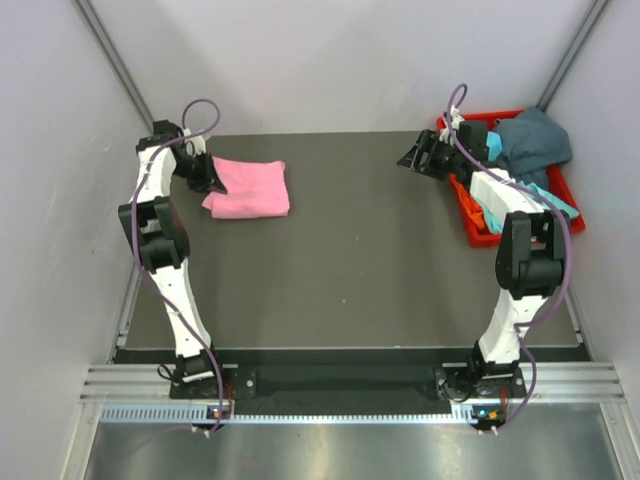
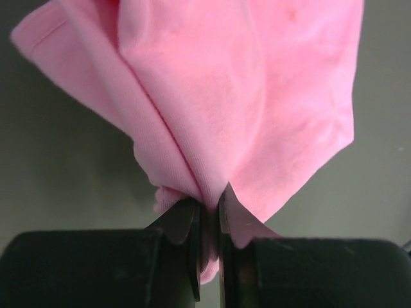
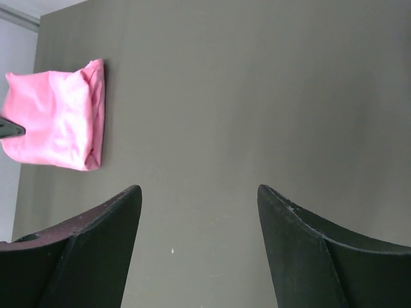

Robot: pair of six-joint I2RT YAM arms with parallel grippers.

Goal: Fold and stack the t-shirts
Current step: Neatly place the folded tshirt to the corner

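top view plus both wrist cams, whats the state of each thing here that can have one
pink t-shirt: folded, lying on the table, near edge pinched
left gripper: shut on the pink t-shirt
right gripper: open, empty, above bare table
red bin: upright, holding loose shirts
dark teal-grey t-shirt: unfolded, heaped in the bin
turquoise t-shirt: unfolded, crumpled in the bin

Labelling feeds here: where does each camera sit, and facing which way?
Top: above and behind, looking down on the table; left arm and right arm show.
Left wrist: on that arm, facing the pink shirt pinched in the left gripper.
Right wrist: on that arm, looking past the open right gripper across the table.
Shared: all three show the pink shirt.
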